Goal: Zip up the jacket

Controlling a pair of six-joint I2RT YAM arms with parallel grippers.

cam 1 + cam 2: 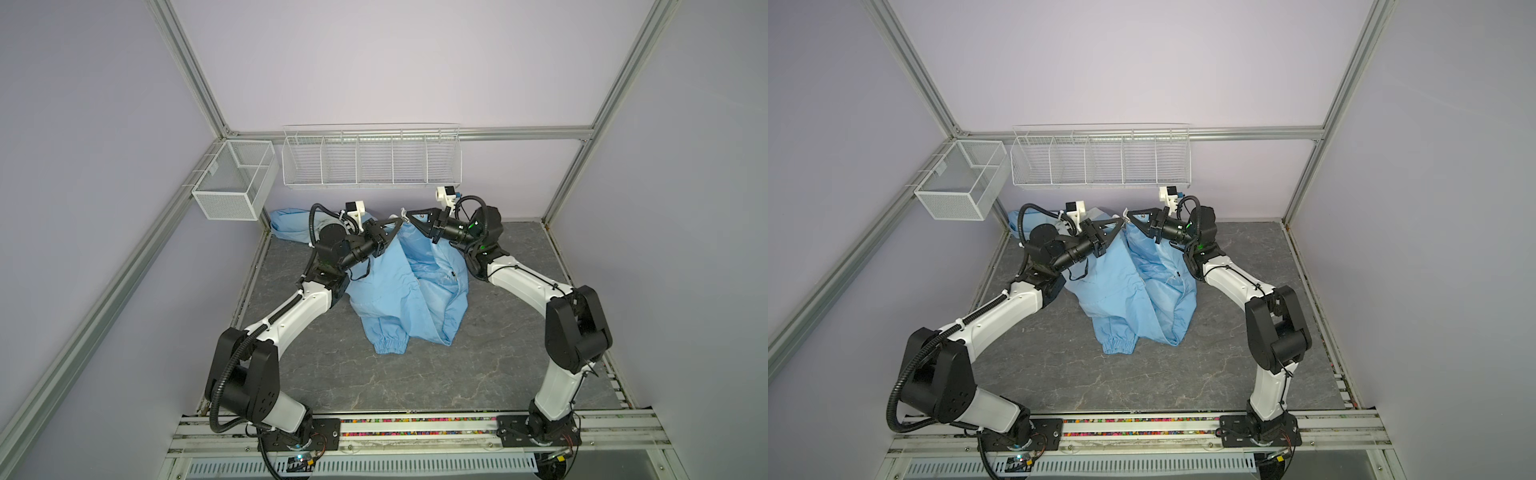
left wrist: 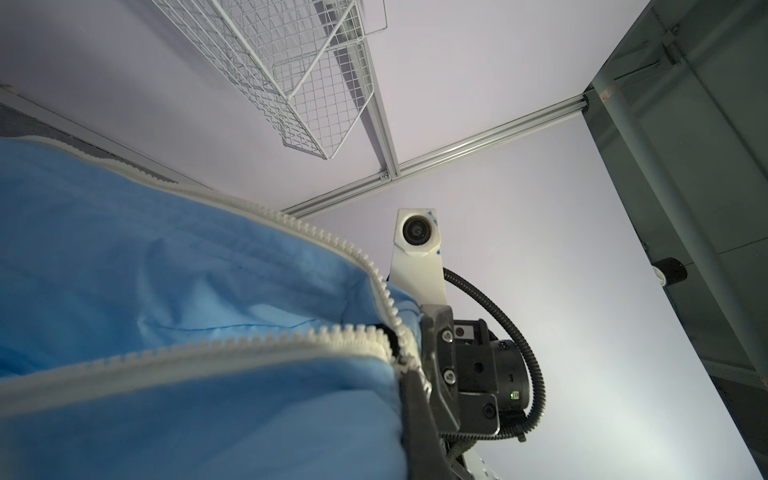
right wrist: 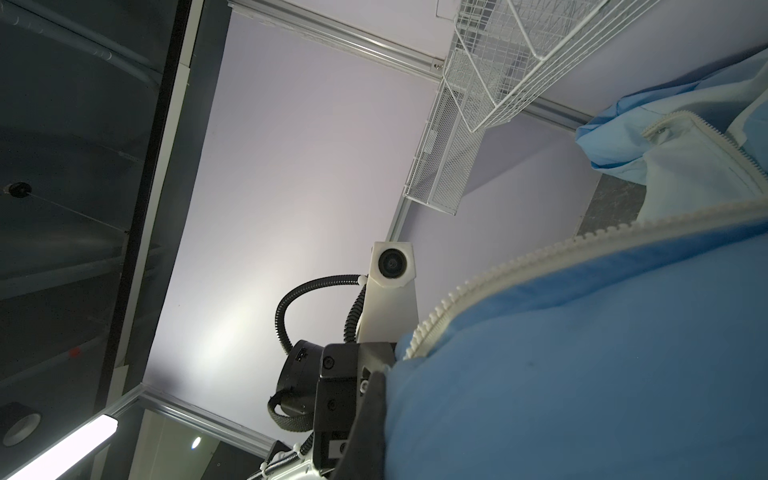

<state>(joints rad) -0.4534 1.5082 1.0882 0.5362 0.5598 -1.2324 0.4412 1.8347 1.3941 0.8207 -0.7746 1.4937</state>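
The light-blue jacket (image 1: 399, 291) hangs in a bunch from both grippers in both top views, and its lower folds and a gathered cuff (image 1: 390, 345) rest on the grey table (image 1: 374, 386). My left gripper (image 1: 397, 226) and right gripper (image 1: 409, 215) meet tip to tip above the back of the table. Each is shut on the jacket's raised top edge, where a bit of cream zipper (image 1: 402, 215) sticks out. In the left wrist view two cream zipper rows (image 2: 249, 345) run apart and converge near the right arm's gripper. Blue fabric (image 3: 582, 374) hides my own jaws in both wrist views.
A white wire rack (image 1: 372, 160) hangs on the back wall just above the grippers. A mesh basket (image 1: 232, 180) is mounted at the back left. Another part of the jacket (image 1: 286, 222) lies bunched behind the left arm. Aluminium frame posts stand at the corners.
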